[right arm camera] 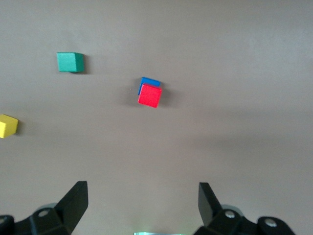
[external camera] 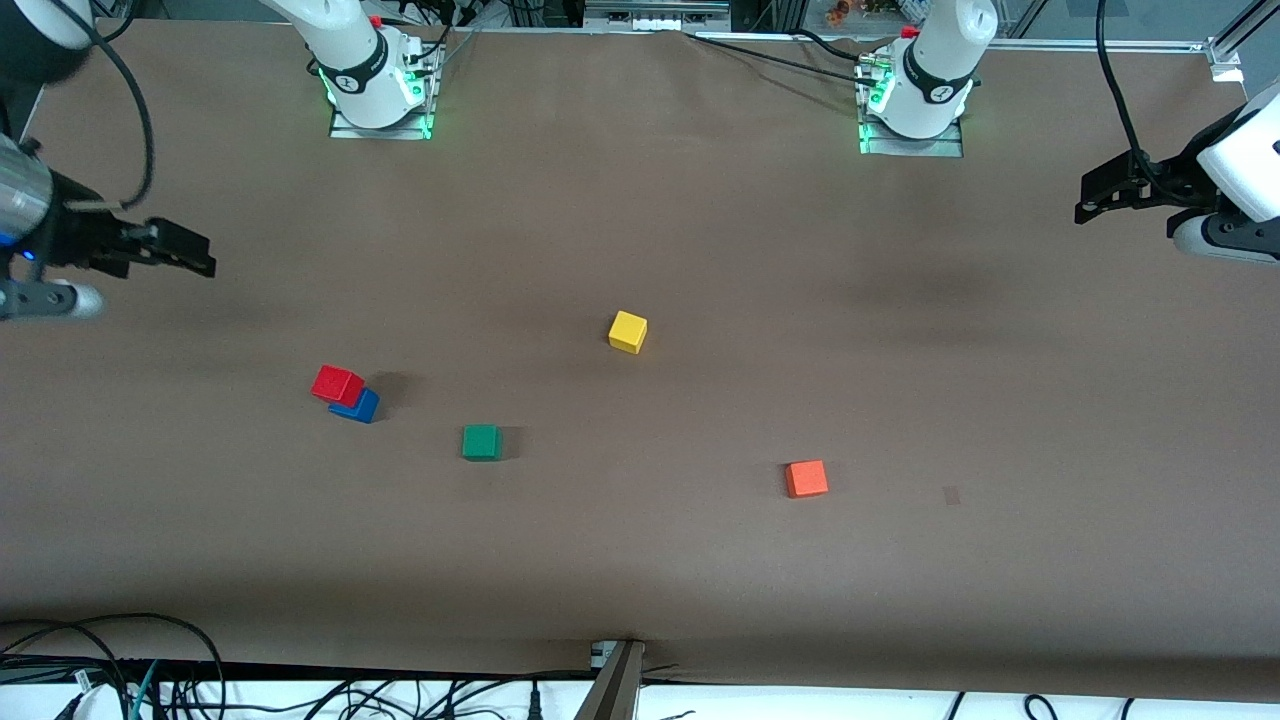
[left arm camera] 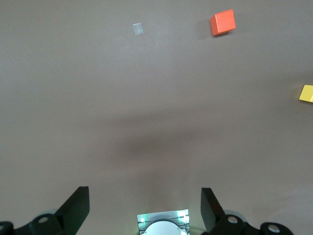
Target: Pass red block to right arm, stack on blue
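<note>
Front view, stack: the red block (external camera: pixel 337 384) sits on top of the blue block (external camera: pixel 356 405), slightly off-centre and twisted, so part of the blue shows on the side nearer the camera. The pair stands on the brown table (external camera: pixel 640 560) toward the right arm's end. Judged from this, the stacking looks done.
Front view, other cubes: a green cube (external camera: pixel 481 441) lies near the stack, a yellow cube (external camera: pixel 627 331) near the table's middle, and an orange cube (external camera: pixel 806 478) toward the left arm's end. None touches another.
Front view, right claw (external camera: pixel 190 252): raised over the table edge at the right arm's end, well apart from the stack, probably pulled clear so as not to knock it. From this angle its fingers are hard to read.
Front view, left claw (external camera: pixel 1100 195): raised over the table's edge at the left arm's end, holding nothing; this arm waits.
Left wrist view: the left claw (left arm camera: pixel 145 205) has its fingers spread wide and empty over bare table, with the orange cube and a sliver of the yellow cube in sight.
Right wrist view: the right claw (right arm camera: pixel 143 201) has its fingers spread wide and empty, which fits a release. The red block on blue, plus the green and yellow cubes, lie below.
</note>
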`<state>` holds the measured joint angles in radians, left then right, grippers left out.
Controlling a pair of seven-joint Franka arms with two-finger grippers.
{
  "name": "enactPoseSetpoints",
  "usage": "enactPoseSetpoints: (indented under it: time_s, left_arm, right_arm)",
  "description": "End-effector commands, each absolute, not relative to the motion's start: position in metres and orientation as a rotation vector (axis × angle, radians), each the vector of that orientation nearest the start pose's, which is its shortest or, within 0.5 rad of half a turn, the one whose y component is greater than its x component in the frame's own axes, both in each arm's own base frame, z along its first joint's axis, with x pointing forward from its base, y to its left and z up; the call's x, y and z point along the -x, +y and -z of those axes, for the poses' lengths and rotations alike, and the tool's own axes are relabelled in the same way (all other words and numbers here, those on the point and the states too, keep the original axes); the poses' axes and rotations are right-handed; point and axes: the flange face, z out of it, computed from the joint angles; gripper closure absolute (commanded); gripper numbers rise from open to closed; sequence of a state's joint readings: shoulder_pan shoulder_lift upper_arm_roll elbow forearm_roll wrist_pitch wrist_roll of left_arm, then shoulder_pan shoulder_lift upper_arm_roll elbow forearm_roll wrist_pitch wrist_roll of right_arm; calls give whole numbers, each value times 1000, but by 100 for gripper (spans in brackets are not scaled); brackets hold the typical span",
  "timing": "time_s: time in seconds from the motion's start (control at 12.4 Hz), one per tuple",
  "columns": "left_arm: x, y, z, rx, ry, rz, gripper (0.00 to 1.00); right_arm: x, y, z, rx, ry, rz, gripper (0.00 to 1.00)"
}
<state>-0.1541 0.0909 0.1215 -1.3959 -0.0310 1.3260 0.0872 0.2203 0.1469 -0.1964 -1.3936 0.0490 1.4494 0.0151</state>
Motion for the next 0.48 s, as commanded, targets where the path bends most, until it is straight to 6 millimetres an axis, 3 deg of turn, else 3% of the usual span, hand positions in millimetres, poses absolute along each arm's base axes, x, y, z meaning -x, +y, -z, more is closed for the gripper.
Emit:
enactPoseSetpoints:
  time_s: [0.0, 0.24, 0.4]
  left_arm:
    - [-556, -29, -640, 3139, 197, -219, 0]
    - [-565, -28, -635, 3139, 194, -180, 0]
    - [-565, -28, -635, 3139, 194, -180, 0]
  right_arm:
    - [-551, 14, -647, 3111, -20, -81, 0]
    - [-537, 18, -651, 3117, -57, -141, 0]
    - [-542, 16, -641, 3123, -120, -186, 0]
